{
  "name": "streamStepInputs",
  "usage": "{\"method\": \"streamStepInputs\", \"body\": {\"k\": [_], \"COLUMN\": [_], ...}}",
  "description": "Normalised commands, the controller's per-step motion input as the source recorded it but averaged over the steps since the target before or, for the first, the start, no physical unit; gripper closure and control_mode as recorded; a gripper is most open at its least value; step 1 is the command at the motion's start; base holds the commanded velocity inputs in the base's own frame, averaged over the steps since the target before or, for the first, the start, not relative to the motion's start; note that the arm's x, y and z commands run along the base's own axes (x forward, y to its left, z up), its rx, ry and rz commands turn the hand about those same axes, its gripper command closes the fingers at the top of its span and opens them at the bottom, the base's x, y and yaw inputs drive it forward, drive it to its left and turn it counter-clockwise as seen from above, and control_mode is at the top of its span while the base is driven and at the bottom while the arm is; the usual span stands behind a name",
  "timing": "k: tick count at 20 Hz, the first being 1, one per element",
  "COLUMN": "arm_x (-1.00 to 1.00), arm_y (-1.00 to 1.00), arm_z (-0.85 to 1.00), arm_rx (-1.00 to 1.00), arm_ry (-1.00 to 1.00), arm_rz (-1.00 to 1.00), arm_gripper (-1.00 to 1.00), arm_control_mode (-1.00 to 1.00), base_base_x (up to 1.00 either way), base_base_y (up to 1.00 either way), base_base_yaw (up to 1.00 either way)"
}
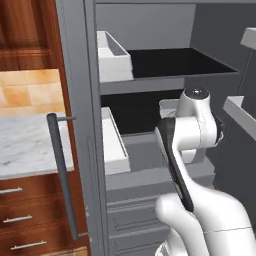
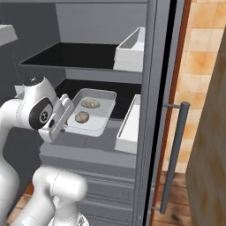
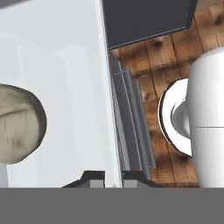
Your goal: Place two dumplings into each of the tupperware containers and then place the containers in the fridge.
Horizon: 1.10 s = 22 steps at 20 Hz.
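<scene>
Beyond the arm in the left base view, fridge [image 1: 165,75] stands open; tub mostly hidden. Right base view: gripper [image 2: 67,115] pinches the near rim of the grey tub [image 2: 95,121], two dumplings [image 2: 90,103] inside, just ahead of the fingers. Hand view: rim clamped, one dumpling beside. Step looks like shelving; next, lower and release.

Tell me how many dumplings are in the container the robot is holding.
2. Both lie in the see-through grey container that the gripper grips by its rim at the open fridge: one dumpling further in, the other dumpling nearer the gripper. None looks hidden.
</scene>
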Motion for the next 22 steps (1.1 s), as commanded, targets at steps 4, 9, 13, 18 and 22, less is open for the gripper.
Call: {"method": "streamStepInputs", "body": {"k": [4, 9, 13, 18, 22], "arm_x": [0.00, 0.00, 0.00, 0.00, 0.00], "arm_y": [0.00, 0.00, 0.00, 0.00, 0.00], "arm_z": [0.00, 0.00, 0.00, 0.00, 0.00], "arm_rx": [0.00, 0.00, 0.00, 0.00, 0.00], "arm_ry": [0.00, 0.00, 0.00, 0.00, 0.00], "arm_rz": [0.00, 0.00, 0.00, 0.00, 0.00], "arm_gripper": [1.00, 1.00, 1.00, 1.00, 1.00], "arm_control_mode": [1.00, 1.00, 1.00, 1.00, -1.00], "base_base_x": [0.38, 0.59, 0.37, 0.07, 0.00], "base_base_y": [-0.19, -0.39, -0.43, -0.16, 0.00], "base_base_yaw": [-0.16, -0.01, 0.00, 0.00, 0.00]}}
